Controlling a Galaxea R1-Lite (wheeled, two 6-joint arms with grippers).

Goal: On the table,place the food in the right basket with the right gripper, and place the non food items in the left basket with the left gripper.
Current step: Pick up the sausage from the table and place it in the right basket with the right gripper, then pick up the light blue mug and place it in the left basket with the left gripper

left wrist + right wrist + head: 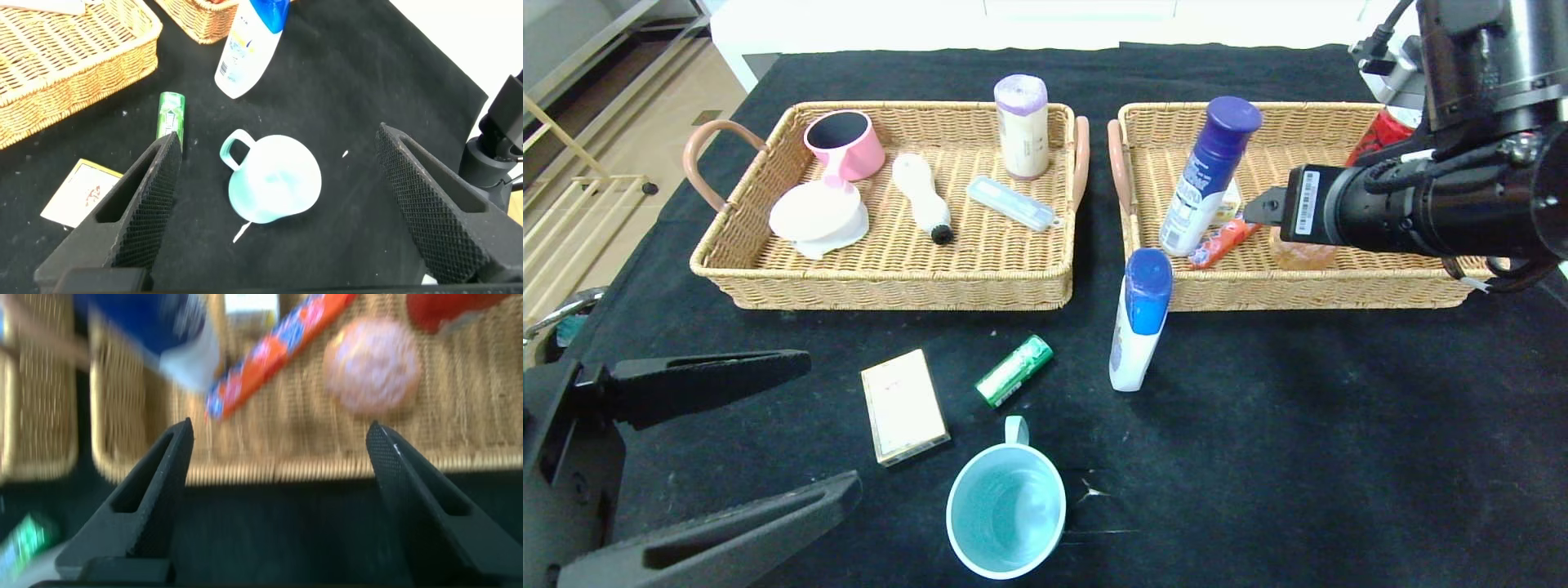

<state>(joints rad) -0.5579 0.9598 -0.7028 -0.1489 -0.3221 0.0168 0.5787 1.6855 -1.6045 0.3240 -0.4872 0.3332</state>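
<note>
Where the black cloth covers the tabletop (1339, 457), two wicker baskets sit side by side at the far half, their inner handles close together. Beyond the far edge runs a white surface, and at the robot's left a pale floor and light wooden rails are visible.

Left basket (890, 286): holds a pink cup (844, 144), a white lid-like piece (818, 216), a white brush (923, 198), a pale cylinder with a purple top (1022, 126) standing upright, and a flat translucent case (1010, 203).

Right basket (1258, 286): holds a white bottle with a purple cap (1207, 175), leaning; an orange snack wrapper (1223, 242) lying beside its base; a round pinkish bun (373, 364); and a red package (1376, 135) at the far right corner, partly hidden by the arm.

On the cloth in front of the baskets: a white bottle with a blue cap (1137, 322), standing upright near the right basket's front wall; a green tube (1014, 371); a cream box (904, 406); and a teal mug (1006, 506), upright, nearest the robot.

Right hand (278, 469): fingers spread wide, holding nothing, above the front part of the right basket with the bun and wrapper below it.

Left hand (833, 425): fingers spread wide, empty, well above the near left of the tabletop, pointed toward the mug and the cream box.
</note>
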